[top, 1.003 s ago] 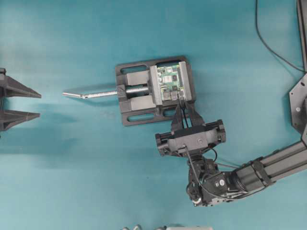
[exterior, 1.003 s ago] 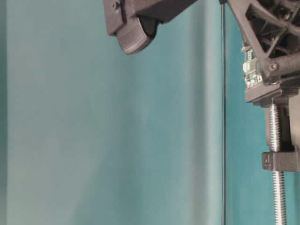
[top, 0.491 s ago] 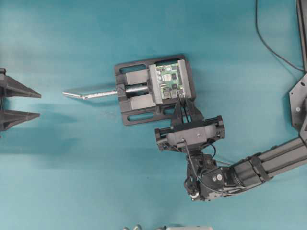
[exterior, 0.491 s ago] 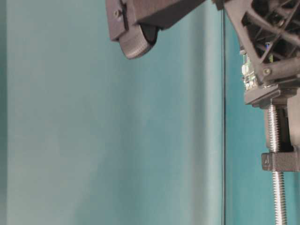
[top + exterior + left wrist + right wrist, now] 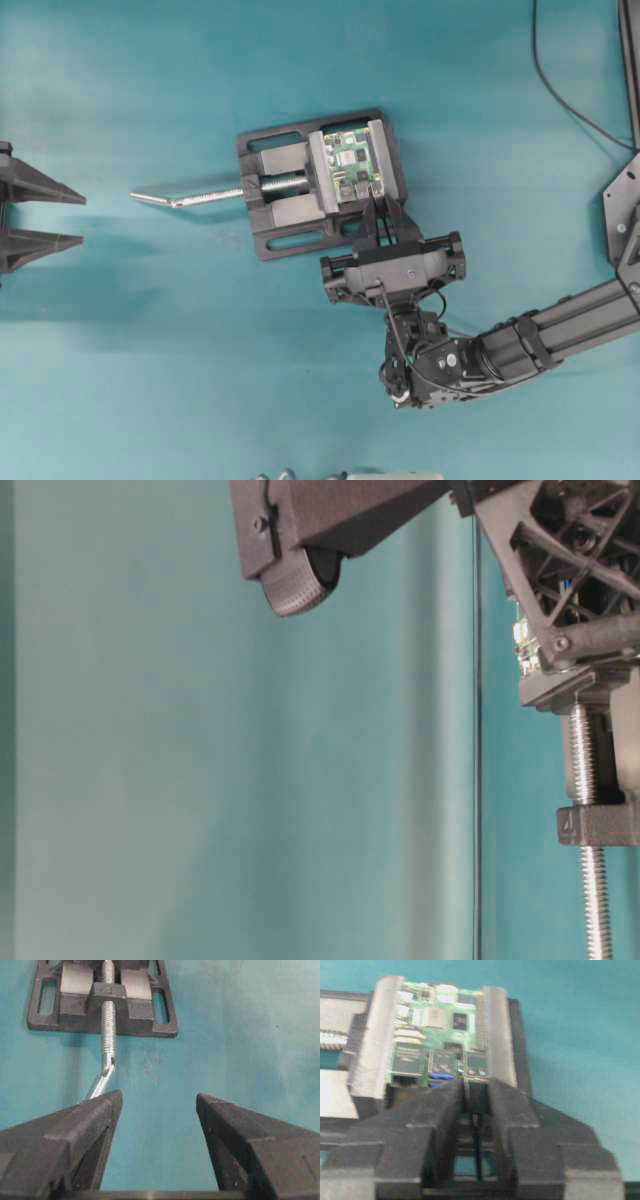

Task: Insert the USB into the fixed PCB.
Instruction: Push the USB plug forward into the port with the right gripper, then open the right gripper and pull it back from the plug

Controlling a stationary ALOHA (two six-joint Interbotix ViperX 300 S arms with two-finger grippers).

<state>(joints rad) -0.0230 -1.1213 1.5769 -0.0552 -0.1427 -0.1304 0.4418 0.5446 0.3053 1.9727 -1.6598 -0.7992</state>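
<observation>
Right fingers (image 5: 476, 1094) clenched on USB plug (image 5: 476, 1091), thin cable (image 5: 478, 1152) trailing back between them. Plug tip meets silver connector boxes at near edge of green board (image 5: 437, 1035), directly ahead of fingers. Left fingers (image 5: 159, 1105) spread apart, grasping nothing, vise screw rod (image 5: 108, 1030) ahead.

A black slotted vise base (image 5: 270, 240) rests on the teal table (image 5: 150, 350), its silver screw rod (image 5: 200, 196) extending left, apparently bent at its tip.

Both arms are matte black: the right arm (image 5: 560, 335) has ribbed segments, thin black cables and small silver screws.
</observation>
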